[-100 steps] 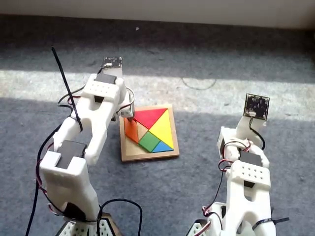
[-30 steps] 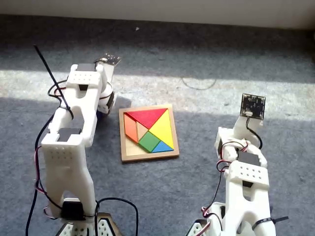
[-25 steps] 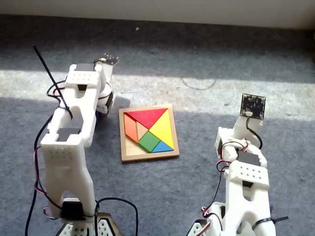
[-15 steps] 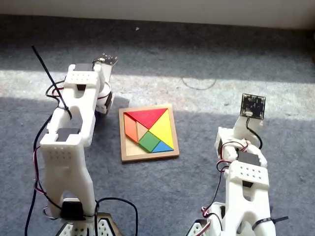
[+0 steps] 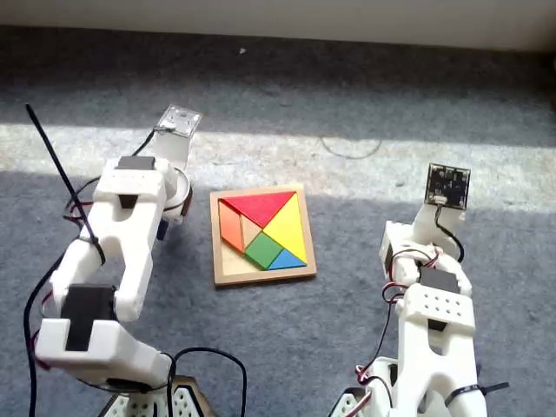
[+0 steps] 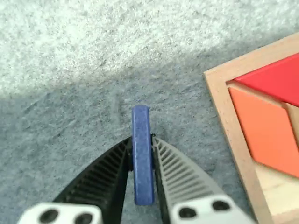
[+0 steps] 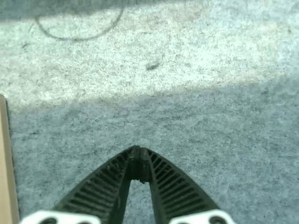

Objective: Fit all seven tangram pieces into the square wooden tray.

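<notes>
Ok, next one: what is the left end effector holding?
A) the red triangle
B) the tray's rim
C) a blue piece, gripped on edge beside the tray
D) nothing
C: the left wrist view shows the blue piece clamped edge-on in the left end effector, off to the side of the wooden tray and not in it.

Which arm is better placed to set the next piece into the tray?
Left: the left gripper holds the blue piece beside the wooden tray; the right gripper is shut, empty, farther off.
</notes>
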Robot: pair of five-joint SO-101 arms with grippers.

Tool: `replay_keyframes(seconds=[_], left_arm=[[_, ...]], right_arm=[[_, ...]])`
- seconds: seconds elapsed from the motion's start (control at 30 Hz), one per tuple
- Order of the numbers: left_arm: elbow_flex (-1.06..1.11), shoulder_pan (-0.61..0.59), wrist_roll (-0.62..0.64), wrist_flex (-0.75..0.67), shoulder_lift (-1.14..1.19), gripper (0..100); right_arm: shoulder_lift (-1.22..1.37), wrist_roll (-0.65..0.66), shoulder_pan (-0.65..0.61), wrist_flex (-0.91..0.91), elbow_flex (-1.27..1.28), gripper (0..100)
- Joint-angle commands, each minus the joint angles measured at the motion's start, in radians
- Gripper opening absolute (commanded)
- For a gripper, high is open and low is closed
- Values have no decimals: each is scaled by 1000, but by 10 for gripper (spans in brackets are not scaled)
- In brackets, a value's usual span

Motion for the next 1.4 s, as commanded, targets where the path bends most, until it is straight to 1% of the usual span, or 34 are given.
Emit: replay_keyframes(seconds=[0.0, 0.13, 0.43, 0.6, 0.7, 0.83, 0.93, 0.97, 1.07, 1.13, 1.23, 1.37], left_arm=[[142, 96, -77, -98, -220, 5], [191, 186, -186, -104, -286, 5], [193, 351, -427, -100, -288, 5], [209, 381, -588, -103, -288, 5], [239, 394, -684, -103, -288, 5], [294, 415, -784, -104, -288, 5], [309, 426, -816, -101, -292, 20], [311, 426, -815, -100, -295, 45], [311, 426, -812, -100, -295, 162], [311, 426, -809, -100, -295, 217], [303, 426, -763, -104, -295, 224], [303, 426, -756, -103, -297, 224]], right_arm=[[-28, 11, -7, -19, -5, 10], [-28, 11, -4, -19, -4, 10], [-28, 11, -4, -21, 7, 10], [-28, 12, -4, -21, 7, 10], [-28, 54, -4, -21, 13, 10], [-28, 60, -4, -21, 13, 10], [-28, 60, -4, -21, 13, 10], [-28, 60, -4, -21, 13, 10], [-28, 61, -5, -21, 13, 10], [-28, 61, -5, -21, 13, 10], [-28, 63, -5, -21, 13, 10], [-28, 64, -5, -21, 13, 10]])
